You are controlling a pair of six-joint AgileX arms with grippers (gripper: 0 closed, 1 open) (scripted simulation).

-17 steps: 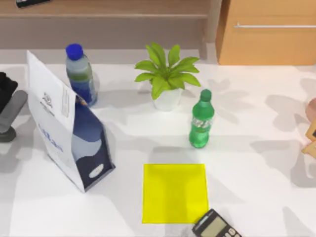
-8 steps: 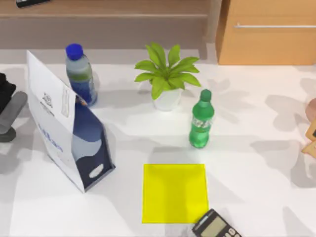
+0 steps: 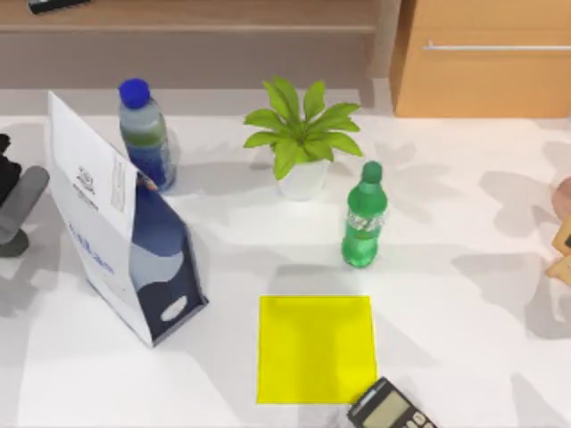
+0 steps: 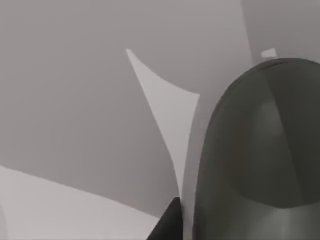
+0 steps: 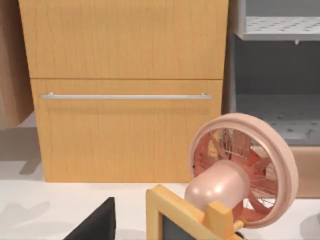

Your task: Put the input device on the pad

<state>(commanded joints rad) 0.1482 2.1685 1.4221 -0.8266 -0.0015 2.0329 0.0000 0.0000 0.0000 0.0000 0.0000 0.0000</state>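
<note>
The pad [image 3: 314, 348] is a flat yellow square lying at the front middle of the table. At the far left edge lies the input device [image 3: 22, 203], a grey rounded oblong. Seen close up in the left wrist view, the input device [image 4: 260, 150] is a dark grey, smooth dome. My left gripper [image 3: 5, 169] is a black shape just behind it at the top view's left border, and one black fingertip [image 4: 167, 226] shows beside the dome. A black fingertip [image 5: 95, 225] of my right gripper shows in the right wrist view, facing a cabinet.
A white and blue bag [image 3: 125, 241] stands between the input device and the pad. Behind are a blue-capped bottle [image 3: 144, 134], a potted plant [image 3: 302, 143] and a green bottle [image 3: 363, 227]. A black calculator [image 3: 388, 412] touches the pad's front right corner. A pink fan [image 5: 240, 170] is near the right arm.
The black left gripper has slid further left, toward the top view's border. The grey input device, the pad and everything else have stayed put.
</note>
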